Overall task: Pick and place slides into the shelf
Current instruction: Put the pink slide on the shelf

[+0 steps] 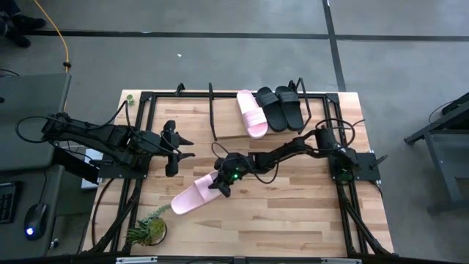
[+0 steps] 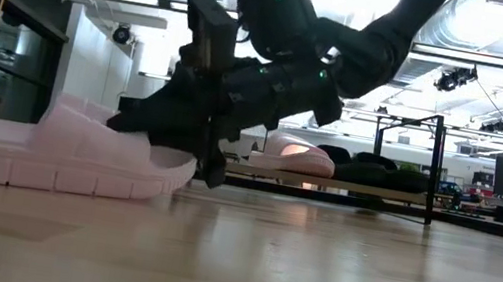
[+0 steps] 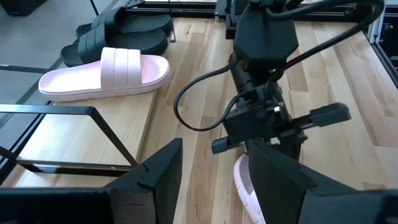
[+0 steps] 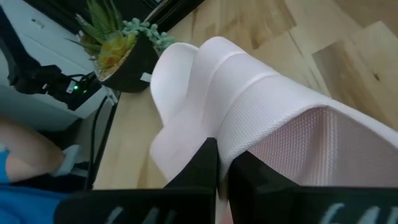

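small potted plant [image 1: 149,230], wooden table [image 1: 293,213]

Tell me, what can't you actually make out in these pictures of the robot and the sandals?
- Low view: the right gripper covers the near pink slide's end, so the grip point is hidden.
- Right wrist view: that slide fills part of the picture; the shelf is out of frame.
- High view: the shelf's board is partly covered by one pink slide and two black slides.
- Left wrist view: the picture's bottom edge cuts off the near slide.

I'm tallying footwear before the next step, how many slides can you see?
4. One pink slide and two black slides sit on the shelf; a second pink slide lies on the table, pinched by the right gripper. None seem hidden.
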Tool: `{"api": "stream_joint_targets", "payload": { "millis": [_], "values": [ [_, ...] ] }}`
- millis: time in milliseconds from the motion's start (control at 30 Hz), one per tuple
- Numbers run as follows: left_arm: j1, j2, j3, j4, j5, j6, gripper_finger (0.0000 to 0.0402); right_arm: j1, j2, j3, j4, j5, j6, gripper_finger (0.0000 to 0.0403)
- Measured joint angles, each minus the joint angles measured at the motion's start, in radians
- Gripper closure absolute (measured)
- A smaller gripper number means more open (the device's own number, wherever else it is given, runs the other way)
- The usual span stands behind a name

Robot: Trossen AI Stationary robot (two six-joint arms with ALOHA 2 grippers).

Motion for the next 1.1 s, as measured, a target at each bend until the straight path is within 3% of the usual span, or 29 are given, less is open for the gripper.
{"api": "stream_joint_targets", "payload": {
  "millis": [600,1100],
  "values": [
    [0.0,0.0,0.0,0.001,-0.002,0.0,0.0234,0.001,-0.125,0.0,-0.164,-0.01,-0.085,0.0402],
    [0.0,0.003,0.0,0.008,-0.004,0.123,0.0234,0.018,-0.318,0.001,-0.415,0.207,-0.21,0.0403]
  ]
}}
